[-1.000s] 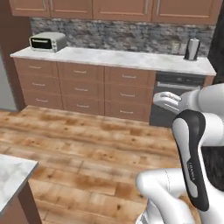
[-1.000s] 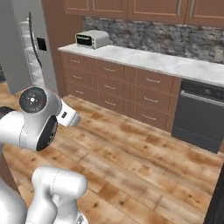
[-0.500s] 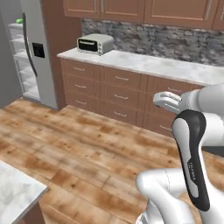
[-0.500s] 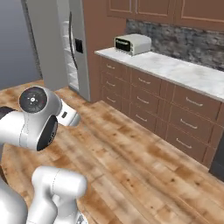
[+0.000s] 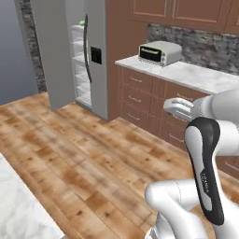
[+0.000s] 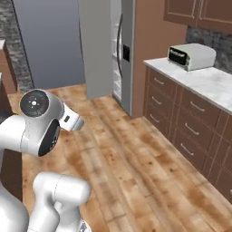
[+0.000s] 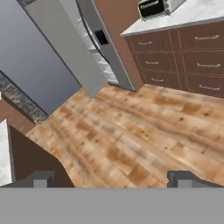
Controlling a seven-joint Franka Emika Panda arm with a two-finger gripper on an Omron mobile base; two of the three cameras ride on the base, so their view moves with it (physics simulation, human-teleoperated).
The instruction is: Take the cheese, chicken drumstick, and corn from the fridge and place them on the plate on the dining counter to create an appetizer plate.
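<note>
Nearest: gripper (image 7: 111, 177) was seen in hand view w/ jaws spread to full width, tips far apart, nothing between them, nothing held. Only wood floor (image 7: 131, 131) lay ahead of the tips.

Dining counter (image 5: 16, 210) was noted at lower left corner of left base view as a white marble edge, close beside the base; a sliver of it also showed at left edge of hand view. Plate was not made out on the visible part of that top.

Mid-distance: open floor, no obstruction noted btwn base and fridge.

Far: fridge (image 5: 60, 51) stood at the end of the brown cabinet run, door (image 5: 95, 56) swung open, pale interior and glass shelves visible in the gap. A small green item, judged to be the corn (image 5: 82, 22), was seen on an upper shelf at its front edge. Cheese and drumstick could not be told; shelves too small and partly hidden by the door. Toaster oven (image 5: 158, 52) sat near the left end of the wall counter (image 5: 196, 77), just beside the fridge side.

Step in hand, as judged: approach to fridge, no food picked, none plated. Task at its start.

Next move, as judged: base to be brought square to the fridge opening, clear of the door edge; arm then to be extended to shelf height w/ jaws left wide for a first pick.
</note>
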